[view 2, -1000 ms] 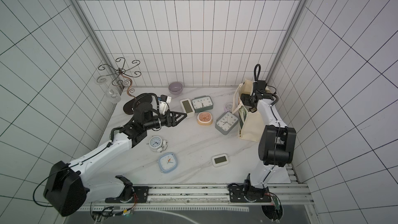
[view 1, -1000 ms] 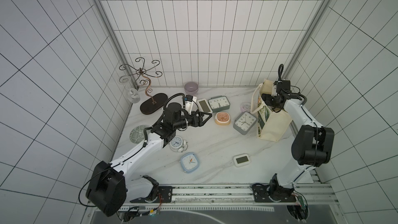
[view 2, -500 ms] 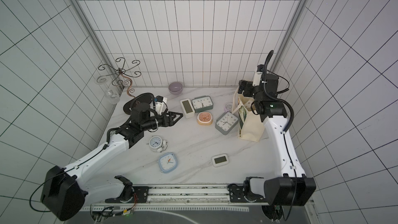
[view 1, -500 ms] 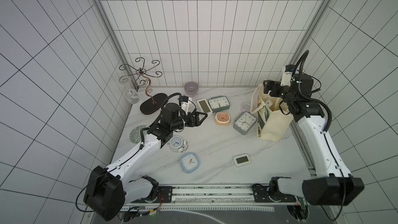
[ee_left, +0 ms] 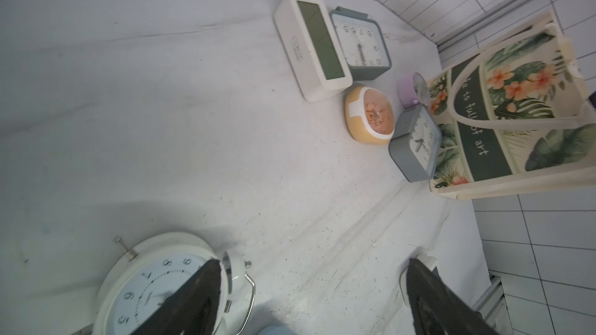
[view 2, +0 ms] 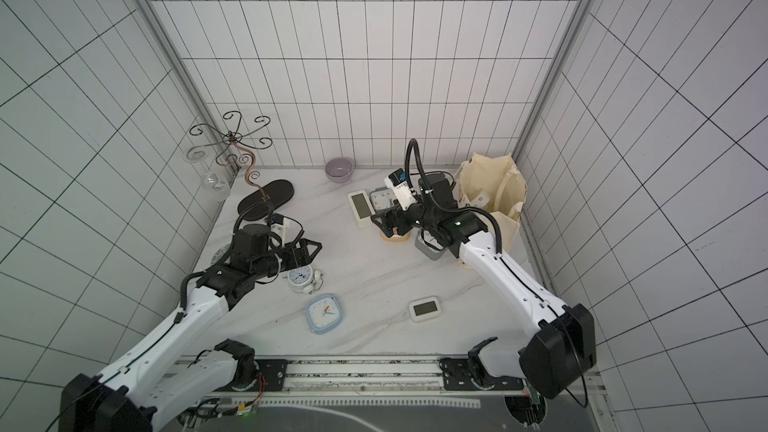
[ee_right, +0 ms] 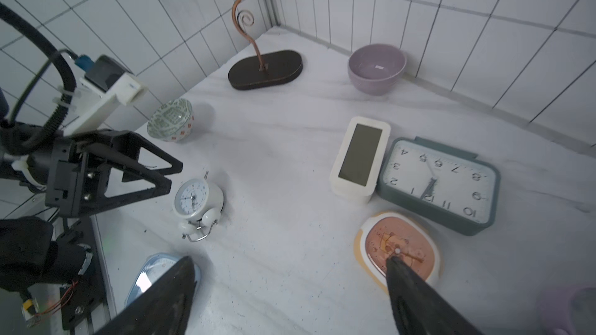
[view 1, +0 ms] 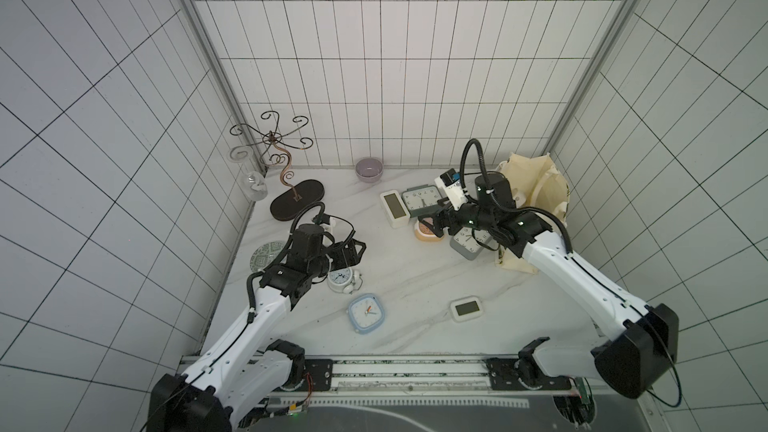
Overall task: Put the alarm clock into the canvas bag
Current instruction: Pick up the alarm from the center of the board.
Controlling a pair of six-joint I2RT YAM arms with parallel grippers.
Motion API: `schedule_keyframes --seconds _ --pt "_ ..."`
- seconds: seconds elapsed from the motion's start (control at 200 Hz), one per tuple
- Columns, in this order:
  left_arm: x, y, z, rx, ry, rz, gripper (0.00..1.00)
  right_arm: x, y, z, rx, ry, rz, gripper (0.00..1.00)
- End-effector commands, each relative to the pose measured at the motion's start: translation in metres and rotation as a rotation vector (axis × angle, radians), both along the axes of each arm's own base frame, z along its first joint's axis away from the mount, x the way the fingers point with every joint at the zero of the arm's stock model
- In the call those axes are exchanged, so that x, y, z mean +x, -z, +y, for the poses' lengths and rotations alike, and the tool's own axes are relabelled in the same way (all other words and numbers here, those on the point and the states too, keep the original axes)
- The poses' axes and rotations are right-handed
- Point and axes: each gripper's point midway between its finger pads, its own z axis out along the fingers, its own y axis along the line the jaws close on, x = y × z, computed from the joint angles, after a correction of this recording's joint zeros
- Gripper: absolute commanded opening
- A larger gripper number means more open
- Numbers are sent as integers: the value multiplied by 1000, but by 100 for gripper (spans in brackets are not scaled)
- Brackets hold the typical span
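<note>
The left claw (view 1: 356,252) hangs low over the left part of the marble counter (view 1: 407,276), its jaws spread wide and holding nothing. Just beneath it the white twin-bell alarm clock (view 1: 343,282) lies face up. In the left wrist view one dark finger (ee_left: 193,294) crosses the clock's dial (ee_left: 151,291), but whether it touches the clock cannot be told. The other finger stands well off to the side over bare counter. Nearer the rail, a pale blue square clock (view 1: 367,312) lies flat and apart from both arms. Toward the middle back, a white digital clock (view 1: 394,209) sits beside a grey-green rectangular clock (view 1: 420,200). The right claw (view 1: 431,226) reaches in above the orange round clock (view 1: 428,231), likewise wide open and empty. In the right wrist view one fingertip (ee_right: 416,291) shows over that clock's pink face (ee_right: 398,246), and contact cannot be told. Next comes a grey square clock (ee_left: 416,143), propped just beside the printed front of the canvas bag (ee_left: 503,130). The bag stands upright near the right wall with its mouth open (view 1: 540,189). A white clock shows inside it; every other clock in view lies on the counter outside it.
</note>
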Motion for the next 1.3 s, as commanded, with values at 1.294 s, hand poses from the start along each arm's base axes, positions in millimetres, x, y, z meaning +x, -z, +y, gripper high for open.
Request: schedule_keyframes --seconds 1.294 --pt "-16 112 29 426 -156 308 93 -40 94 9 -2 -60 171 97"
